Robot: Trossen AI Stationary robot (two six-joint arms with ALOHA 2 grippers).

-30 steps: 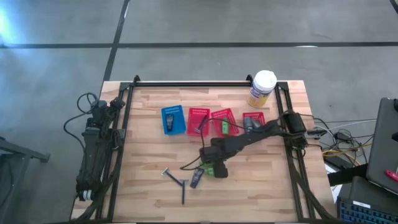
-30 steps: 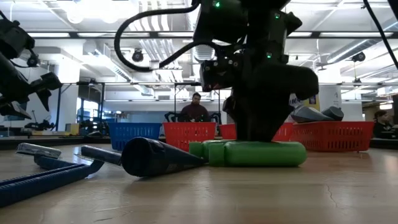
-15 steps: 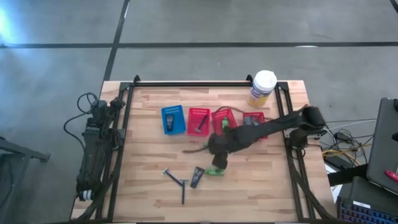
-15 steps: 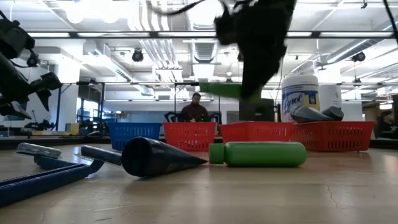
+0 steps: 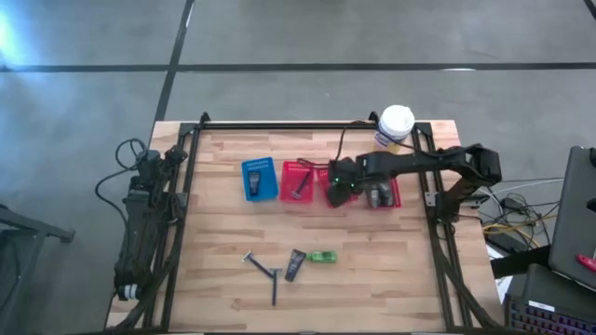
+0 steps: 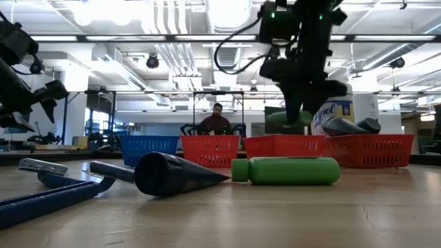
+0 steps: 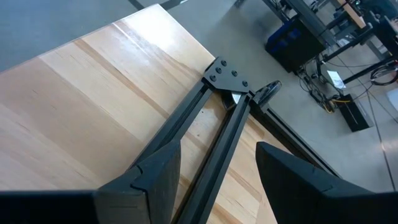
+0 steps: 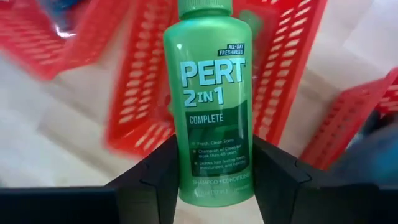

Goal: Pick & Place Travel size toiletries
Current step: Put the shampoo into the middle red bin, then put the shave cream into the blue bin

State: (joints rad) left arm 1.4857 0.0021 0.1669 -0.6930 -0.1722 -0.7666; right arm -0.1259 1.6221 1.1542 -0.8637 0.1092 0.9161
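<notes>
The left arm point(image 5: 140, 223) lies folded along the table's left edge, off the working area; its gripper point(image 7: 211, 168) stands parted and empty over the frame rail point(image 7: 205, 124) at a table corner.

The table point(image 5: 223, 223) is pale wood planks, bounded by a dark frame, on a grey concrete floor point(image 5: 279, 37). On the near part lie two blue razors point(image 5: 264, 272), then a grey tube point(image 5: 295, 265), then a green bottle point(image 5: 323, 257) on its side just beside the tube.

Farther back runs a row of baskets: a blue basket point(image 5: 259, 179), a red basket point(image 5: 298, 181) with a razor in it, a middle red basket point(image 5: 328, 175), and a right red basket point(image 5: 389, 194) holding grey tubes. A yellow canister point(image 5: 393, 130) with a white lid stands at the far right corner.

The right gripper point(image 5: 341, 180) hangs over the middle red basket, clamped on a second bottle point(image 8: 209, 106), green and labelled PERT 2 in 1, held above the basket and clear of it.

The low view shows an open hall beyond the table, with ceiling lights point(image 6: 227, 10), ducts, and a person point(image 6: 217, 120) seated far back.
</notes>
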